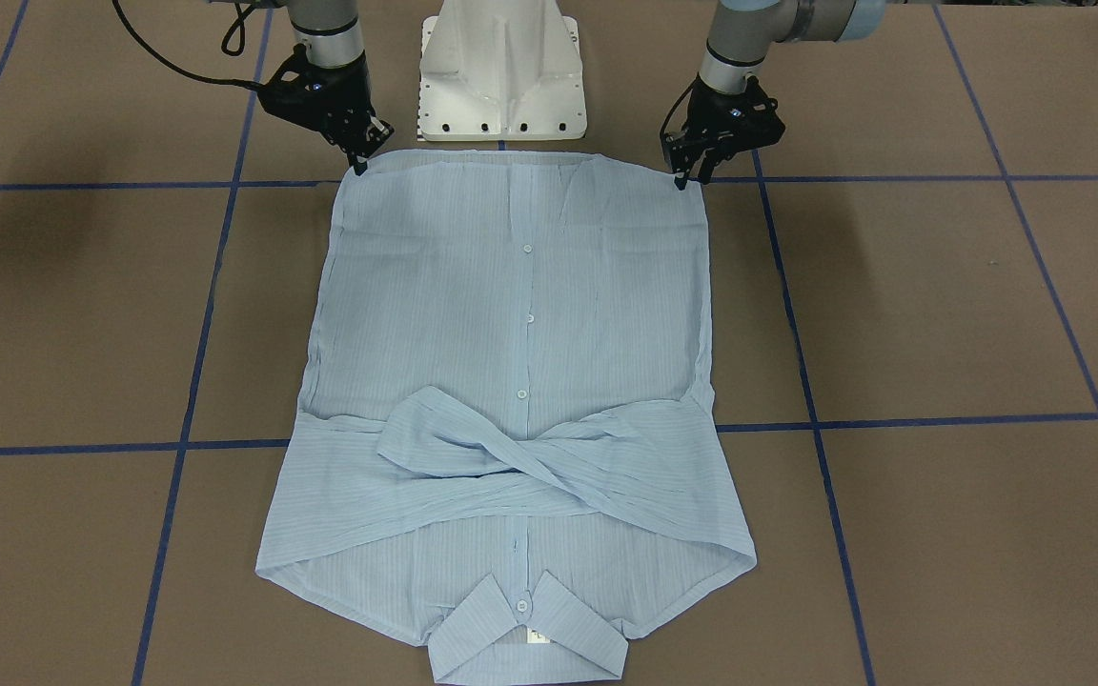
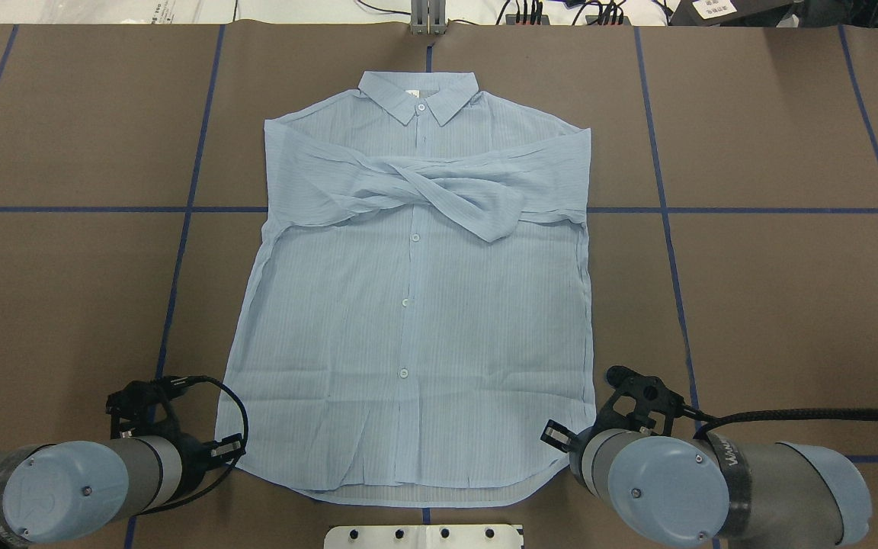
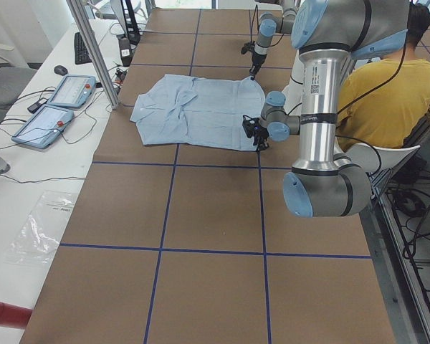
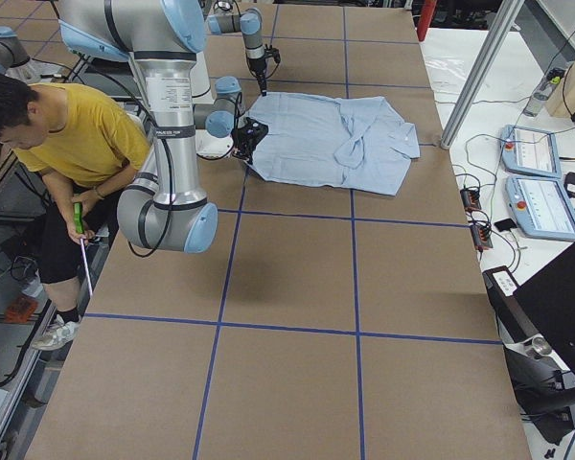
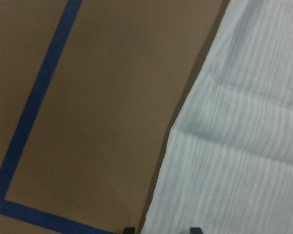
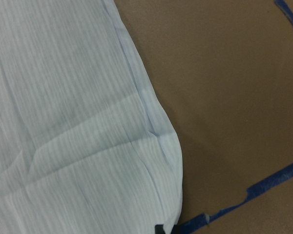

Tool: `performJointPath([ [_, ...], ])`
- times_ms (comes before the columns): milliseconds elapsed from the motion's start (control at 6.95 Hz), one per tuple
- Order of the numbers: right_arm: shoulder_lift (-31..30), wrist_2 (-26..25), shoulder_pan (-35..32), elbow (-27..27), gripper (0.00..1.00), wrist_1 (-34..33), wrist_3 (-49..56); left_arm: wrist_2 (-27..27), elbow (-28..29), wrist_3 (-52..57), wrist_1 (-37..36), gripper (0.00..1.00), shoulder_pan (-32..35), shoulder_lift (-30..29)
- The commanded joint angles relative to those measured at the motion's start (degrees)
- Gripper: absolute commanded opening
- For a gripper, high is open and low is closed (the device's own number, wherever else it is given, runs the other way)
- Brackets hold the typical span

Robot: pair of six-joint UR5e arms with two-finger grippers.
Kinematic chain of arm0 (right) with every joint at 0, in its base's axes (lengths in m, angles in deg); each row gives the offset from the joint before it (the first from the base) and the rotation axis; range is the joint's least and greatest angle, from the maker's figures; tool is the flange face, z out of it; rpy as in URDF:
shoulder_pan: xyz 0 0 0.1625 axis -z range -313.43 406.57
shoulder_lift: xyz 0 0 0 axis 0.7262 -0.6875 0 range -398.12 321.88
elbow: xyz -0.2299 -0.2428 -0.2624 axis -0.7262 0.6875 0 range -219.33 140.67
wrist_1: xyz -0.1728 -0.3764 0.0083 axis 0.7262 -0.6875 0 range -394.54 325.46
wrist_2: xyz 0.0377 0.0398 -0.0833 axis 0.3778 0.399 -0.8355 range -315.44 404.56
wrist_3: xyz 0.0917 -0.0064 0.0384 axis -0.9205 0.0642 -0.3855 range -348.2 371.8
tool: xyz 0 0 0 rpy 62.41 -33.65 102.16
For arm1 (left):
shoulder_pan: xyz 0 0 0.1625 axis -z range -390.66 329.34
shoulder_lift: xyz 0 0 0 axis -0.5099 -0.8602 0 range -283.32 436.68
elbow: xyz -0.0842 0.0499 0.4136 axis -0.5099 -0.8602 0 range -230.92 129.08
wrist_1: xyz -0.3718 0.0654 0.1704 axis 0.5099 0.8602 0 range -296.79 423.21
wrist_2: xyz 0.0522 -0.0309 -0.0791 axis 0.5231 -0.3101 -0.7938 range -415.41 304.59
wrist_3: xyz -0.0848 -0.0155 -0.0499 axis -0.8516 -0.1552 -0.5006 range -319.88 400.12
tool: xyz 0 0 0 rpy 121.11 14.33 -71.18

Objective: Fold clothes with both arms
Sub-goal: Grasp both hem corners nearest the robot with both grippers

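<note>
The shirt [image 2: 408,320] lies flat, hem nearest me, collar [image 2: 418,97] far, its long axis running straight away. My left gripper [image 1: 689,179] stands slightly open astride its hem corner, gripping nothing. My right gripper [image 1: 359,164] is at the other corner; it is shut.

**Fingertips Lost at the Frame Edges**

In the overhead view, the left arm [image 2: 58,488] and the right arm [image 2: 683,488] reach in at the lower corners, and their fingertips show at the hem. The left wrist view cuts the left gripper [image 1: 688,179] down to two dark slivers at its bottom edge. They are set apart, with the edge of the shirt [image 1: 511,314] between them. The right wrist view shows two slivers of the right gripper [image 1: 359,168] close together at bottom centre, and its jaws are shut. The collar label [image 1: 538,636] is too small to read. The pedestal [image 1: 501,86] runs off the top of the front view. In the left side view, the left arm hides part of a seated person [image 3: 376,93].
</note>
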Motion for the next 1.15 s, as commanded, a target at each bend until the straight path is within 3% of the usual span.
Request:
performJointPath([
  [0,-0.15,-0.03,0.0,0.06,0.0,0.0,-0.03,-0.01,0.0,0.0,-0.02,0.07,0.04,0.02],
  [144,-0.24,-0.12,0.0,0.15,0.0,0.09,-0.03,-0.01,0.0,0.0,-0.02,0.0,0.12,0.11],
  [720,-0.24,0.05,-0.17,-0.55,0.0,0.0,-0.03,-1.32,-4.11,0.08,-0.19,0.0,0.56,0.02],
  [1008,-4.08,0.14,-0.79,-4.74,0.0,0.0,-0.03,-2.56,-9.29,-0.61,-0.9,0.0,0.74,0.63],
])
